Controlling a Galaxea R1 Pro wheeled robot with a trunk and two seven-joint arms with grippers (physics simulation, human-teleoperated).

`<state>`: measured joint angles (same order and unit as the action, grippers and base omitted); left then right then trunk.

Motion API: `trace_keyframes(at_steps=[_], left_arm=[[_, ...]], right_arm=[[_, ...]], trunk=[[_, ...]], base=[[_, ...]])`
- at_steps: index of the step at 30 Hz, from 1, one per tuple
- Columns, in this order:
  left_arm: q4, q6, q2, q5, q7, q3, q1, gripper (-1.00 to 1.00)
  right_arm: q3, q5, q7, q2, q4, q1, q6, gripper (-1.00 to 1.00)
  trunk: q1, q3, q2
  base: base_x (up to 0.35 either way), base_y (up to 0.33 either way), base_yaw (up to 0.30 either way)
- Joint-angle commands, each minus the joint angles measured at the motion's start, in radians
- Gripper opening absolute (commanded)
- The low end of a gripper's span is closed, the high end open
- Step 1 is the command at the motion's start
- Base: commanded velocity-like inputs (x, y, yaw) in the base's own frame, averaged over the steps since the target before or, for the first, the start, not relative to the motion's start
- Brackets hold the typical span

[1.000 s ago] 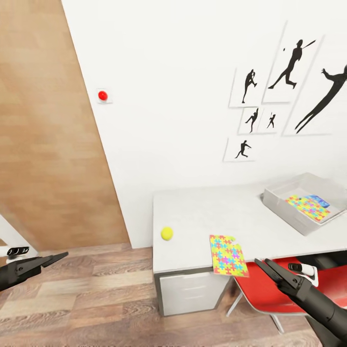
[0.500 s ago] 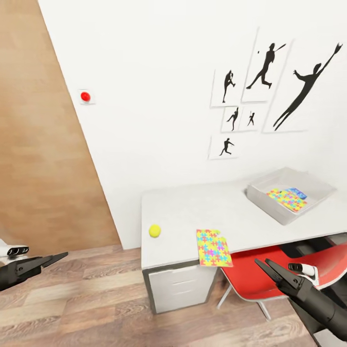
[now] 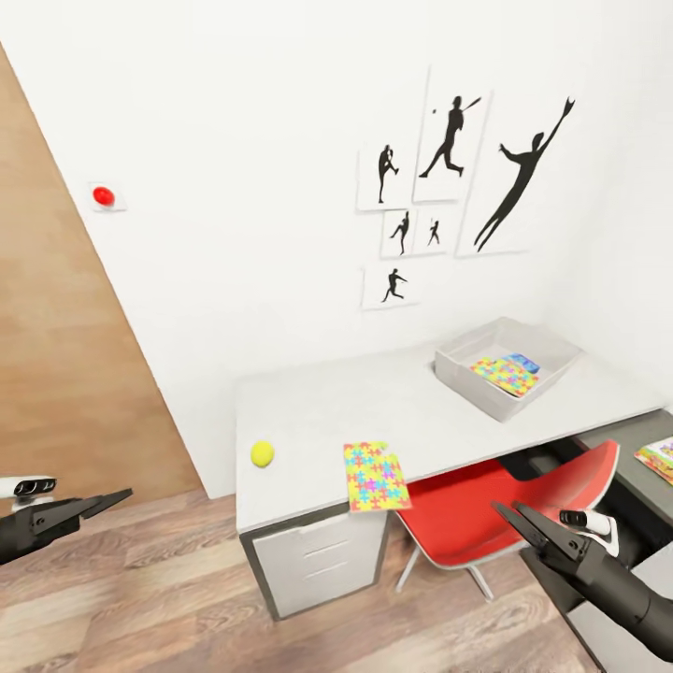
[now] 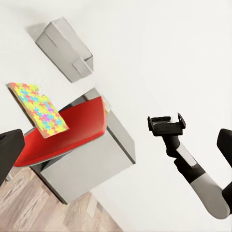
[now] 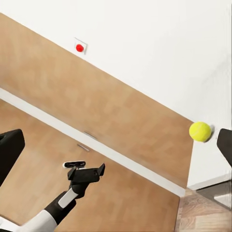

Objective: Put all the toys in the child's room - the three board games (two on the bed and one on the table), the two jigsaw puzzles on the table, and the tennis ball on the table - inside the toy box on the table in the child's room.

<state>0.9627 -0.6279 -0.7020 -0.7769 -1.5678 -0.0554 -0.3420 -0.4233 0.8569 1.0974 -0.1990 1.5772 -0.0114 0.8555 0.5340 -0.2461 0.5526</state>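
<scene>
Tennis ball (image 3: 263, 453) on table (image 3: 308, 411), jigsaw puzzle (image 3: 375, 476) overhanging edge, toy box (image 3: 506, 365) beyond.

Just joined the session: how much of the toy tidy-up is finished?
Partly. The toy box already holds a colourful puzzle over something blue. Neither the left gripper nor the right gripper holds anything. On the table, the tennis ball and another puzzle remain.

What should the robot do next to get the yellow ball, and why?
Probably roll a bit closer to the table. The tennis ball sits near its front left corner, and both the left gripper and right gripper hang low over the floor, short of the table edge, holding nothing. The toy box waits farther back.
</scene>
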Motion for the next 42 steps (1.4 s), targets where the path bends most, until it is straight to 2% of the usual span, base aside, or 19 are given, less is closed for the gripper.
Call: trace_keyframes(at_steps=[1,15,29,34,35,42], left_arm=[[0.001,-0.01,-0.001,-0.001,-0.003,0.0,0.0,1.0],[0.001,-0.013,0.002,0.0,-0.003,0.003,0.0,1.0],[0.022,-0.026,0.064,0.003,-0.001,0.013,0.0,1.0],[0.034,-0.056,0.074,0.004,0.06,0.015,0.0,1.0],[0.076,-0.108,0.081,0.004,0.12,0.014,0.0,1.0],[0.105,-0.165,0.113,0.004,0.214,0.014,0.0,1.0]], right_arm=[[0.0,0.003,0.001,0.0,0.0,-0.001,0.005,1.0],[0.0,0.003,0.001,0.0,0.0,-0.002,0.005,1.0],[0.0,0.001,-0.002,0.001,0.0,-0.002,0.005,1.0],[0.001,0.001,-0.003,0.003,0.0,-0.002,0.004,1.0],[0.0,0.001,-0.004,0.004,0.0,-0.002,0.004,1.0],[0.0,0.001,-0.004,0.005,0.001,-0.002,0.004,1.0]], trunk=[[0.0,0.0,0.001],[0.0,0.015,0.001],[0.0,0.031,0.001],[0.0,0.034,0.001],[0.0,0.034,0.001],[0.0,0.034,0.001]], base=[[-0.081,-0.179,-0.234],[-0.08,-0.117,-0.233],[-0.002,-0.003,-0.233],[0.0,0.0,-0.139],[0.0,0.0,-0.02],[0.0,0.0,-0.008]])
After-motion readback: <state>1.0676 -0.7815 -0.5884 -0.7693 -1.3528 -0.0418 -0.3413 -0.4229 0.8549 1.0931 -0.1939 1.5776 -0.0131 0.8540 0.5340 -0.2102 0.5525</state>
